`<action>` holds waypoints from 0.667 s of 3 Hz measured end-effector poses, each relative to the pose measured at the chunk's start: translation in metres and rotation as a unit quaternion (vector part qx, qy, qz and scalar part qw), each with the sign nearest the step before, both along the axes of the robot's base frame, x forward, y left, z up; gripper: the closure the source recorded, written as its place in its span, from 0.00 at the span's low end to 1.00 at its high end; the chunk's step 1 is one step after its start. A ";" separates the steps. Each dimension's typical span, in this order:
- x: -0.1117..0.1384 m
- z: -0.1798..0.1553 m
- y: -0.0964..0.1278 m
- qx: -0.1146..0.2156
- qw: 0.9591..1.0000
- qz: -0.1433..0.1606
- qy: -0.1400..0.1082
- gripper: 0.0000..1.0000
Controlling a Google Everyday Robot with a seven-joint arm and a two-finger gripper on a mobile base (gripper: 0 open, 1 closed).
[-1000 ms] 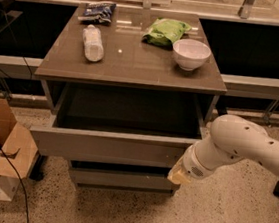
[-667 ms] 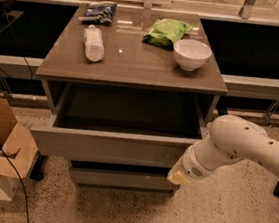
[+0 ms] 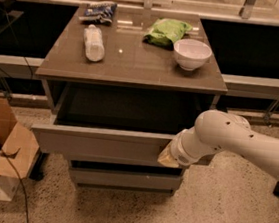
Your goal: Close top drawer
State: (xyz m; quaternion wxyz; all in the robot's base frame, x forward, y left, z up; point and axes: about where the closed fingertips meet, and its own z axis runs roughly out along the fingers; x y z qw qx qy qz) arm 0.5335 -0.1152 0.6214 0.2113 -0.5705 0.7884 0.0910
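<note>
Top drawer open, long axis left-right, front toward camera.
Gripper at its front's right end; grip state cannot be told.

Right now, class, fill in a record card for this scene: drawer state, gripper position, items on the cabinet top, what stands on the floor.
Top drawer: pulled out, open
Gripper: at the drawer's front panel, near its right end
Cabinet top: lying bottle, white bowl, green bag, blue packet
Floor: open cardboard box, left of the cabinet
</note>
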 end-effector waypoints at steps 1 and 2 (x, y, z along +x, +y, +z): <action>0.000 0.000 0.000 0.000 1.000 0.000 0.000 1.00; 0.023 0.006 -0.001 0.001 1.000 -0.005 -0.026 1.00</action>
